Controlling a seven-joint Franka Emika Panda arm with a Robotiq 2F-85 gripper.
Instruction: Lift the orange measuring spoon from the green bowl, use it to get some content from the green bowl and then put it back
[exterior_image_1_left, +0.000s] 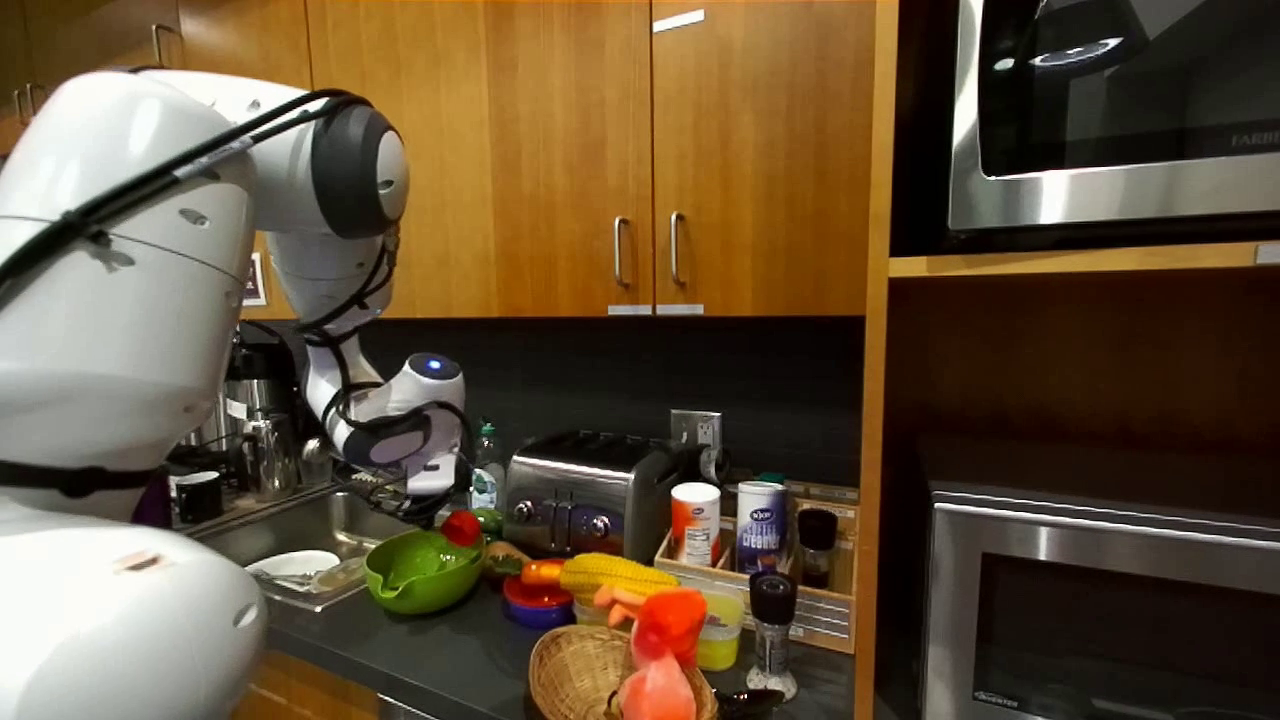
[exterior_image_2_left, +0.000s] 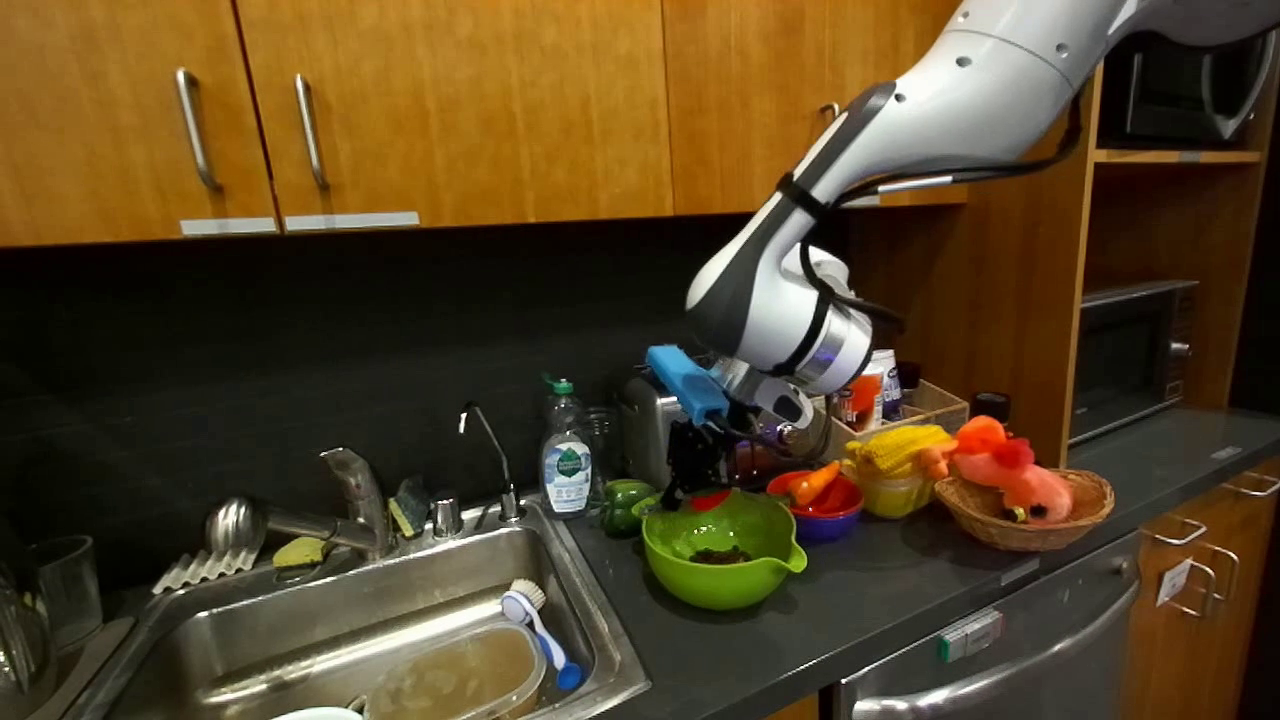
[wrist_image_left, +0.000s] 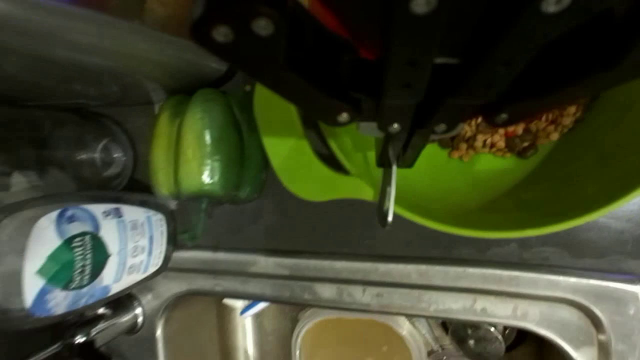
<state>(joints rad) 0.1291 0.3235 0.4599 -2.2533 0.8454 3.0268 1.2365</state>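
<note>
The lime-green bowl (exterior_image_2_left: 715, 590) stands on the counter beside the sink; it also shows in an exterior view (exterior_image_1_left: 425, 580) and the wrist view (wrist_image_left: 450, 205). Brown, grainy content (wrist_image_left: 515, 137) lies in it, and shows dark in an exterior view (exterior_image_2_left: 720, 555). My gripper (wrist_image_left: 396, 159) comes in from the top of the wrist view, over the bowl's handle side. Its fingertips are closed on a thin metallic handle (wrist_image_left: 388, 195) that points toward the sink. A red rounded part (exterior_image_2_left: 710, 500), apparently the measuring spoon's cup, shows next to the gripper in both exterior views (exterior_image_1_left: 461, 527); the fingers mostly hide it in the wrist view.
A green pepper (wrist_image_left: 207, 145) and a soap bottle (wrist_image_left: 95, 255) stand beside the bowl. The sink (exterior_image_2_left: 400, 600) lies on one side. Red and blue bowls (exterior_image_2_left: 825, 515), a toaster (exterior_image_1_left: 590, 490), a yellow corn (exterior_image_1_left: 615, 575) and a woven basket (exterior_image_2_left: 1040, 530) stand on the other.
</note>
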